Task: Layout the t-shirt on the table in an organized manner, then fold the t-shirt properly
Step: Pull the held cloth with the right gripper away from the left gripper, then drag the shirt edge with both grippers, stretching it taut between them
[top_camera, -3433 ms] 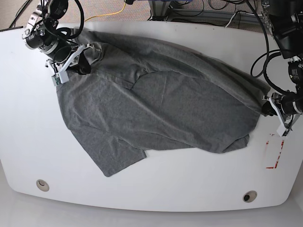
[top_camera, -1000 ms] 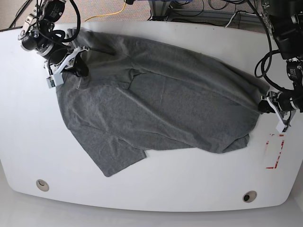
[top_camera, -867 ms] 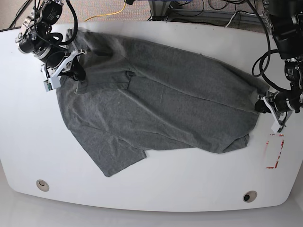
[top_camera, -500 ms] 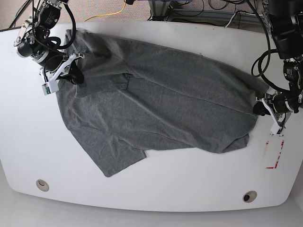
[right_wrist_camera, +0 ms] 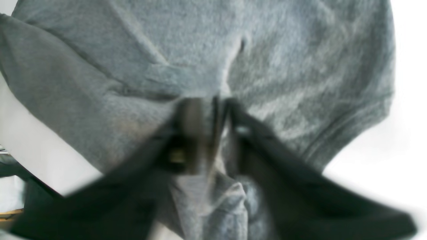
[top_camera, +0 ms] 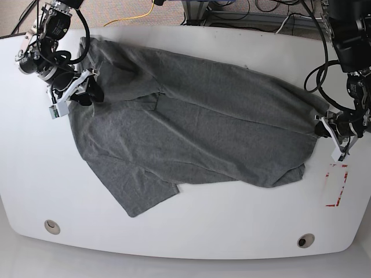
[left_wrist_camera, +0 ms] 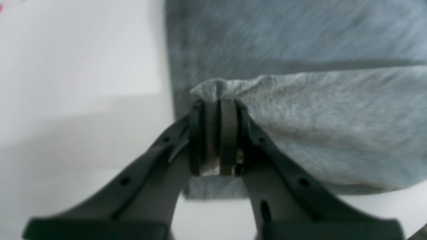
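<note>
Only one gripper clenched on the shirt (top_camera: 191, 121) — left gripper (left_wrist_camera: 217, 133) pinching a hem fold, right gripper (right_wrist_camera: 206, 133) letting go of cloth by the sleeve. Layout step: it sprawls crooked across the table (top_camera: 174, 231) between them — next, pull apart, flatten.

**Change since the earlier frames: both tools draw apart**

The right tool (top_camera: 87, 92), letting go of the t-shirt (top_camera: 197, 127), has moved toward the counter's (top_camera: 191, 231) edge at base-view left. The left tool (top_camera: 324, 128) has come down slightly toward the counter. The cloth between them is stretched flatter, with fewer folds near the collar.
</note>
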`<control>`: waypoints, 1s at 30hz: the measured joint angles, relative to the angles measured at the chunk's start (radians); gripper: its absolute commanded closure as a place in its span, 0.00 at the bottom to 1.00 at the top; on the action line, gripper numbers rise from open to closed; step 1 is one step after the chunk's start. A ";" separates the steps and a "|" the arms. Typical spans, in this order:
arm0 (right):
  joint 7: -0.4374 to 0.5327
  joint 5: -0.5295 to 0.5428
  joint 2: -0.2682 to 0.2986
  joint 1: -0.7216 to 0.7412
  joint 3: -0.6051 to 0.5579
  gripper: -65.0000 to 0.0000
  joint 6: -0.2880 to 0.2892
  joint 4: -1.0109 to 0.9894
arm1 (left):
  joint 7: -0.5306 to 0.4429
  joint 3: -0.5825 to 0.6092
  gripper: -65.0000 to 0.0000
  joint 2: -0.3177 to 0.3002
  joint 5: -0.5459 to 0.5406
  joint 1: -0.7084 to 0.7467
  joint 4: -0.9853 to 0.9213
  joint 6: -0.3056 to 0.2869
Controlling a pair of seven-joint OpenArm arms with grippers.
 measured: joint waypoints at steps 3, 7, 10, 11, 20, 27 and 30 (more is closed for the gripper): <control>0.000 0.002 0.000 0.003 0.000 0.16 0.000 0.000 | -0.017 0.000 0.89 0.006 0.026 0.000 0.000 0.000; 0.006 0.008 0.001 -0.013 0.000 0.00 0.000 0.003 | -0.026 0.001 0.82 0.014 0.031 -0.002 0.000 -0.002; 0.006 0.007 0.000 -0.043 0.000 0.00 0.000 0.029 | -0.025 0.001 0.68 0.013 0.035 -0.002 0.000 -0.003; 0.004 0.006 0.000 -0.058 0.000 0.00 0.000 0.042 | -0.025 0.001 0.62 0.013 0.037 -0.003 0.000 -0.003; 0.008 0.014 -0.026 -0.176 0.084 0.00 0.003 0.117 | -0.025 -0.002 0.46 0.008 0.037 -0.003 0.001 -0.003; 0.006 -0.134 -0.051 -0.206 0.173 0.00 0.000 0.101 | -0.025 -0.004 0.46 0.008 0.036 -0.009 0.002 -0.003; 0.009 -0.159 -0.056 -0.203 0.175 0.00 0.001 0.078 | -0.022 -0.011 0.46 0.008 0.037 -0.024 0.002 -0.003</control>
